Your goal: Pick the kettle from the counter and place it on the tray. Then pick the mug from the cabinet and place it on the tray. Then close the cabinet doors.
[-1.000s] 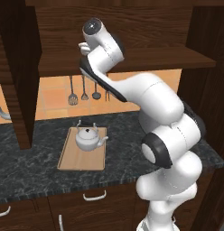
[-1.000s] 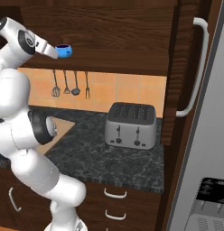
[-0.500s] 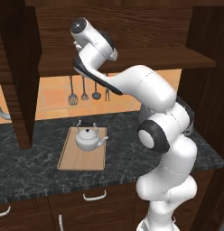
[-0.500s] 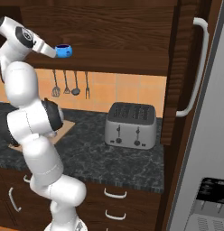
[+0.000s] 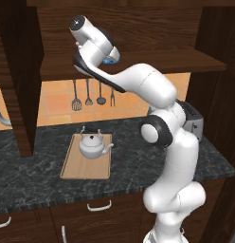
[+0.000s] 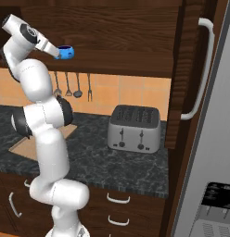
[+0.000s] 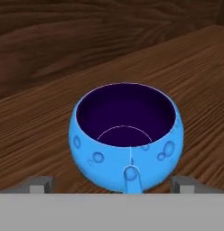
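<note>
Gripper (image 7: 112,186) jaws are spread wide – nothing is grasped – flanking the mug (image 7: 126,135) on the cabinet (image 5: 152,64) shelf. Kettle (image 5: 93,144) is seen upon the tray (image 5: 76,166).

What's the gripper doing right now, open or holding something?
Gripper: open, holding nothing; its fingertips stand either side of the blue mug on the cabinet shelf, not yet closed on it.

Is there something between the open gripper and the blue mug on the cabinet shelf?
Nothing: in the hand view the mug sits directly ahead of the gripper, on bare shelf wood.
</note>
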Controlling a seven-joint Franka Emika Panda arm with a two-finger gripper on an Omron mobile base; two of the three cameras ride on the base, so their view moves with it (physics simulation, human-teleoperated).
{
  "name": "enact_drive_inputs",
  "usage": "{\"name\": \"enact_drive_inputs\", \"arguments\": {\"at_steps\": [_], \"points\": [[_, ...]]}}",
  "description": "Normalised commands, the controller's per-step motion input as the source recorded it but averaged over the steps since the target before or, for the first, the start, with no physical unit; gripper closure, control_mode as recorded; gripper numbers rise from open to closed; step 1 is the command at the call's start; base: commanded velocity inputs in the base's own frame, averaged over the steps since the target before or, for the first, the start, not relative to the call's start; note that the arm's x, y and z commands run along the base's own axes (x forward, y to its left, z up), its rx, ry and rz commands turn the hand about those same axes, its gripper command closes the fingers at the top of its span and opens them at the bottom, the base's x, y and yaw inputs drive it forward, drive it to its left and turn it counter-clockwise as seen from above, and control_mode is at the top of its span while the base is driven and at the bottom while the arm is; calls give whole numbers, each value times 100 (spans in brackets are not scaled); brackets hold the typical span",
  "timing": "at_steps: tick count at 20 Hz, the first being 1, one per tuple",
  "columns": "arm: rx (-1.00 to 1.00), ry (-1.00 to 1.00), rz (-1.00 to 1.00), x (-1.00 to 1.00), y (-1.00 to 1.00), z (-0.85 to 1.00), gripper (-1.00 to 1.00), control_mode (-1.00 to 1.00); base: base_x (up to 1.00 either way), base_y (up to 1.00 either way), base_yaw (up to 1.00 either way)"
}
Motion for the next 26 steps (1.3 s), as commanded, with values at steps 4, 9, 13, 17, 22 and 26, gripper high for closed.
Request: {"name": "enact_drive_inputs", "arguments": {"at_steps": [4,9,13,17,22,26], "points": [[0,4,0,18,2,0,-100,-100,0,0,0],[0,-4,-1,0,0,-1,100,-100,0,0,0],[1,-6,-3,0,0,-9,100,-100,0,0,0],[2,-8,-2,0,-4,-15,100,-100,0,0,0],[4,-17,0,-4,-15,-9,100,-100,0,0,0],[3,-16,1,-14,-34,-17,100,-100,0,0,0]]}}
